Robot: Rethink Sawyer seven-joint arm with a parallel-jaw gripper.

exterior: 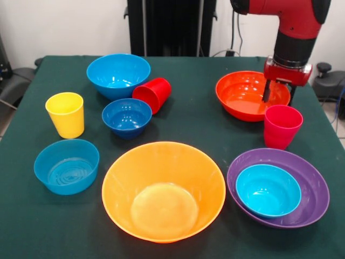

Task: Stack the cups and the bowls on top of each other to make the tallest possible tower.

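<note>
The end effector (pixel 278 93) hangs over the red-orange bowl (pixel 245 97), one finger inside the bowl and one outside its rim; I cannot tell whether it grips the rim. Just in front of that bowl stands the pinkish-red cup (pixel 282 126). Nearer still, a light blue bowl (pixel 268 190) sits nested in the purple bowl (pixel 312 186) on the bench (pixel 215 132).

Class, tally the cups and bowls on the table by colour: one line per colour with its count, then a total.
Blue: 4, the big bowl, the dark bowl, the flat-bottomed bowl, the bowl inside the purple one
Red: 2, the tipped cup, the upright cup
Yellow: 1, cup
Orange: 1, huge bowl
Red-orange: 1, bowl
Purple: 1, bowl
Total: 10
</note>
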